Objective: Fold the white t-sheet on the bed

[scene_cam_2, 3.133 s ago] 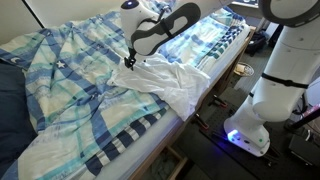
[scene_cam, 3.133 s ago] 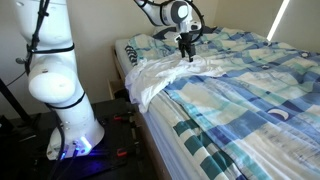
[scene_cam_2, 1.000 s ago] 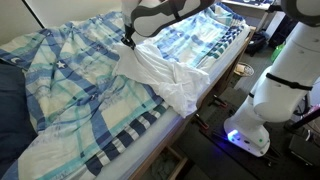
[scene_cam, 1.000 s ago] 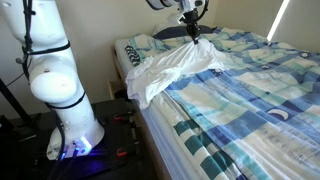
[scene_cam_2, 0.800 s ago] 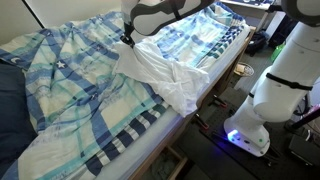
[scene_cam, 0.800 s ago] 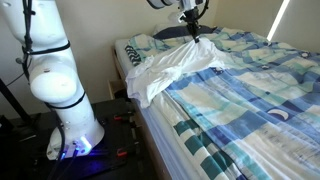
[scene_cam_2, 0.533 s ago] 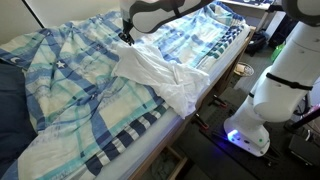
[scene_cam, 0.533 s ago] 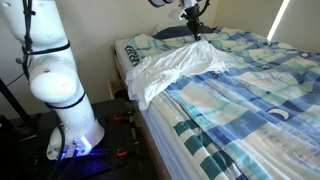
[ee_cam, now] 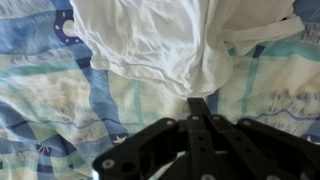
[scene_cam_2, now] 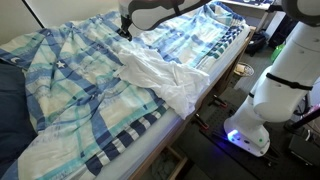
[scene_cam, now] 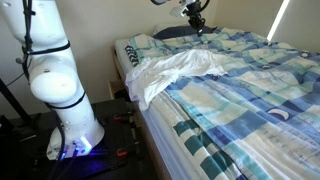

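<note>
**Carefully now: take a hem, not the heap**

The bed [scene_cam: 160, 140] is spread with a blue checked cover [scene_cam: 250, 100], and the white shirt [scene_cam: 175, 68] lies on it in a crumpled mound near the middle of one long side, part of it spilling over the edge. The fingers [ee_cam: 200, 115] hang above the cover just past the mound, pressed together with no cloth between them in the wrist view.

As I judge it, no fold is made and a fresh grasp is the step in hand. It would go best with the fingers parted first, then lowered onto a single outer edge of the shirt [scene_cam_2: 160, 75], not its bunched middle, pinching one layer only. Drawing that edge flat across the cover should stop the overhanging part from dragging the rest off.
</note>
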